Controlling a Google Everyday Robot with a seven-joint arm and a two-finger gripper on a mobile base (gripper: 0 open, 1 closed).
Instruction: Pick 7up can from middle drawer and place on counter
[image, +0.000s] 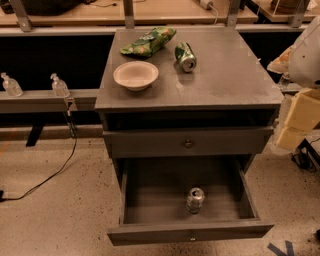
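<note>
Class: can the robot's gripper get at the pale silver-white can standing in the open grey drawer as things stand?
Probably yes: the grey wooden middle drawer is pulled out, the silver-white 7up can stands alone with nothing above it, and the gripper hangs right of the cabinet.

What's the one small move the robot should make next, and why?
Probably swing the hand left and down to hover over the open drawer. The 7up can stands upright there near the front wall, nothing covering it, while the hand sits off at the picture's right edge, well apart from it.
</note>
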